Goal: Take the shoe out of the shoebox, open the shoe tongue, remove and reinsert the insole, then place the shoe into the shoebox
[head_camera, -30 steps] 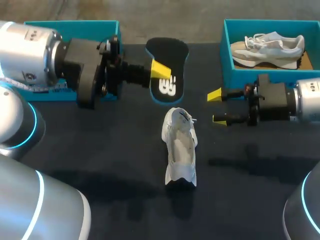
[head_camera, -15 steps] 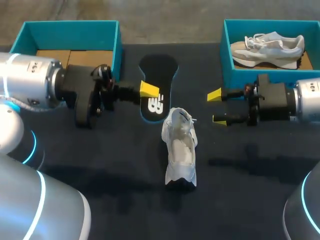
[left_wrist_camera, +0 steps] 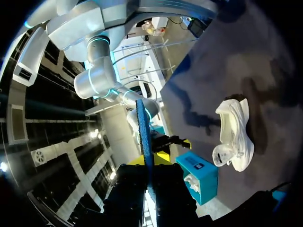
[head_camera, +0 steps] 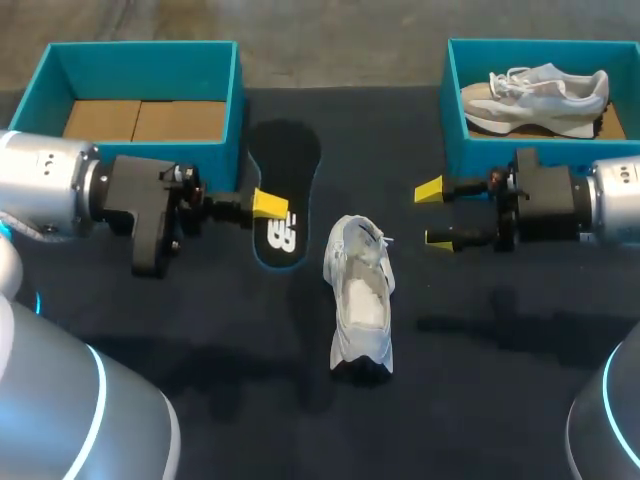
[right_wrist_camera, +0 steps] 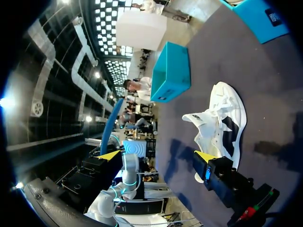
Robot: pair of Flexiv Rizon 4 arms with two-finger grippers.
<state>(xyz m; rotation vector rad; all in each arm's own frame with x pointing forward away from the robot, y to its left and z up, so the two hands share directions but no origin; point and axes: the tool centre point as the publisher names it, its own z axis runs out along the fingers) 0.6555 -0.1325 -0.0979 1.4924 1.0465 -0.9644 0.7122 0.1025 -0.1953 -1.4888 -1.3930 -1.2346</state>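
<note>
The right-hand shoebox [head_camera: 480,153] is cut off at the view's edge.

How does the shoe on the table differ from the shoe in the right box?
The table shoe stands on its sole, opening upward; the boxed shoe lies on its side. The table shoe runs front to back, the boxed shoe side to side. Both are pale laced sneakers.

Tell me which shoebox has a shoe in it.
The right-hand shoebox: a white shoe lies inside it. The left-hand shoebox shows only bare cardboard floor.
</note>
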